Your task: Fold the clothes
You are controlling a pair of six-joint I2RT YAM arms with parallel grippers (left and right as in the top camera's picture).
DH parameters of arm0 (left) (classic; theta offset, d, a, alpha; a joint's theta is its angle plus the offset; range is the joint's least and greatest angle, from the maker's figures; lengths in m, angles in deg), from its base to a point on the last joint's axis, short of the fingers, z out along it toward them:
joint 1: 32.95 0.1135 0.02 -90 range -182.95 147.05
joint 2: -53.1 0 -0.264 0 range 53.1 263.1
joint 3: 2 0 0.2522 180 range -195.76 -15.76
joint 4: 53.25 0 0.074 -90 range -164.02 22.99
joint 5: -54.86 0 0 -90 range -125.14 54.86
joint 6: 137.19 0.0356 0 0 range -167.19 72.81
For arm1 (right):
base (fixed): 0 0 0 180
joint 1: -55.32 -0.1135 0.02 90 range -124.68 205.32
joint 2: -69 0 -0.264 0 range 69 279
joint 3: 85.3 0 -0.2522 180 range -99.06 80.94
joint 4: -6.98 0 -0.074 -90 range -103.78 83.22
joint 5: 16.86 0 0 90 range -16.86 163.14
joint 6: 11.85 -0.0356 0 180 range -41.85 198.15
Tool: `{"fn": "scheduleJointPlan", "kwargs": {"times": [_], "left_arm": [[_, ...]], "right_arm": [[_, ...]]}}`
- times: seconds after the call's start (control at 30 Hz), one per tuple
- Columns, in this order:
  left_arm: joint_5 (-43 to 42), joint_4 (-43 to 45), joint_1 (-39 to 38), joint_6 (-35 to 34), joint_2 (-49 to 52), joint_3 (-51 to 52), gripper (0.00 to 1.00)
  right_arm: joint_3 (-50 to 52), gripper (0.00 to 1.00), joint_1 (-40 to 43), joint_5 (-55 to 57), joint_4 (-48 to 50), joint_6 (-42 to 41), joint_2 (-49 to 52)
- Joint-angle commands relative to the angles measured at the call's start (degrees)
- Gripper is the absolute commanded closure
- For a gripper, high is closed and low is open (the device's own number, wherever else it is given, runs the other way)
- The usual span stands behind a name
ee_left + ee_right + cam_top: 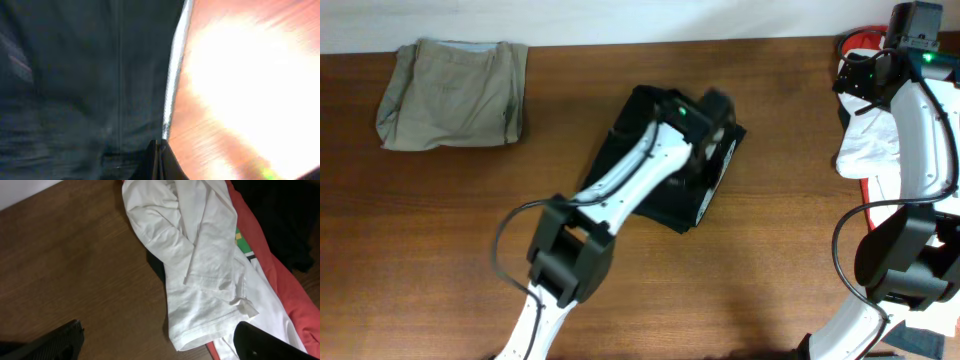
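A large black garment (655, 185) lies folded at the table's middle. My left gripper (716, 112) is at its far right corner. In the left wrist view the fingers (159, 159) are pressed together at the black garment's (75, 75) edge, where a silvery strip (175, 65) runs; that view is blurred. A khaki garment (452, 92) lies folded at the far left. A white garment (868, 148) lies on a red one (860, 40) at the right edge. My right gripper (165, 347) is open and empty, hovering over the hem of the white garment (200, 265), with the red garment (285, 280) beside it.
The brown wooden table (440, 230) carries everything. A white wall runs along the far edge (620, 20). My right arm's body (920, 150) stands over the right-hand pile. A dark cloth (285, 215) lies past the red garment.
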Motion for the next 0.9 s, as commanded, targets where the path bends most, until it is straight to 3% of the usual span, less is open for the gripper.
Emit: {"fn": "scheduleJointPlan", "kwargs": {"times": [0.0,0.23,0.47,0.87], "left_arm": [[2.62,3.56,2.47,0.92,-5.73,-5.62,0.99],[2.58,15.85,3.02,0.26,0.04,-5.51,0.98],[1.86,22.1,2.99,-2.78,9.05,-5.51,0.99],[1.07,24.02,0.92,-2.69,14.69,-5.66,0.93]], "right_arm": [[-0.68,0.01,-0.26,0.94,0.0,0.11,-0.57],[-0.68,0.01,-0.26,0.92,0.0,0.11,-0.57],[-0.68,0.01,-0.26,0.92,0.0,0.11,-0.57],[-0.68,0.01,-0.26,0.94,0.0,0.11,-0.57]]}}
